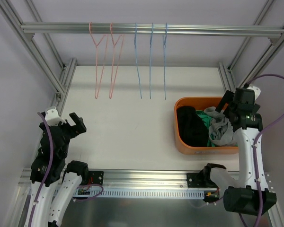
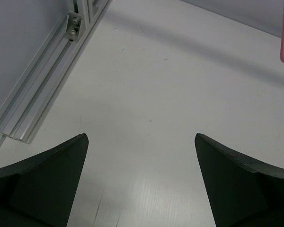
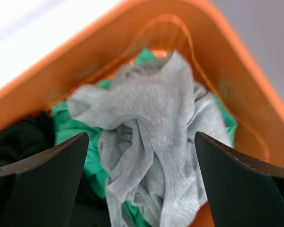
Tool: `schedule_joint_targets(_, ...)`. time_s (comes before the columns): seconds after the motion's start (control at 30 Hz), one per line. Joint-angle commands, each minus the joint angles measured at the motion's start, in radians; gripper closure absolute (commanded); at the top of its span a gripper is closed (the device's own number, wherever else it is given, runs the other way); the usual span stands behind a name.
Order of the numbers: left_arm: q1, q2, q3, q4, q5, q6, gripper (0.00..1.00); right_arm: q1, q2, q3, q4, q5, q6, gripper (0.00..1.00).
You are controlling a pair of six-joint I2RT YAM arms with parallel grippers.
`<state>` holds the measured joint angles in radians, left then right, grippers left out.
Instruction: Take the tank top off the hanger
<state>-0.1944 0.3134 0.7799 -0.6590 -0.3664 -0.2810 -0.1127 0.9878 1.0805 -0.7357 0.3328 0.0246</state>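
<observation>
Right, over on the right side now: right gripper poised above the orange bin, jaws spread wide, gripping nothing. Directly underneath, crumpled in a loose heap, the grey tank top, resting on a green garment beside a black garment, all of it inside the bin and free of any hanger. Up at the back, strung along the rail, two pink hangers and three blue hangers, every one of them bare, no cloth anywhere on the wire. Across on the other side, left gripper held well up over the white table, jaws likewise fully apart, holding nothing, well away from the bin and the rail alike. Looks, on this evidence, like a job as good as finished: top off the hanger and lying among the laundry. Little left to do beyond lifting the right arm clear of the bin, and quite possibly nothing at all
</observation>
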Motion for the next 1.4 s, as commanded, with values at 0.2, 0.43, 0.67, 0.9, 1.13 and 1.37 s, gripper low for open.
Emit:
schedule_joint_targets(0.2, 0.012, 0.012, 0.11, -0.002, -0.041, 0.046, 0.01, 0.034, -0.201, 0.137, -0.129, -0.224, -0.132, 0.01)
schedule_joint_targets(0.43, 0.012, -0.023, 0.235, -0.05, 0.217, 0.146, 0.01, 0.146, -0.501, 0.141, -0.238, -0.278, -0.232, 0.0)
schedule_joint_targets(0.67, 0.003, -0.126, 0.259, -0.129, 0.253, 0.229, 0.01, 0.301, -0.673, 0.166, -0.387, -0.06, -0.265, 0.01)
schedule_joint_targets(0.9, 0.001, -0.195, 0.266, -0.211, 0.216, 0.229, 0.01, 0.398, -0.701, 0.254, -0.534, 0.014, -0.245, 0.01)
schedule_joint_targets(1.13, -0.008, -0.186, 0.272, -0.232, 0.221, 0.229, 0.01, 0.421, -0.736, 0.266, -0.597, 0.068, -0.233, 0.01)
schedule_joint_targets(1.37, -0.01, -0.174, 0.279, -0.234, 0.233, 0.229, 0.01, 0.423, -0.745, 0.26, -0.596, 0.071, -0.232, 0.01)
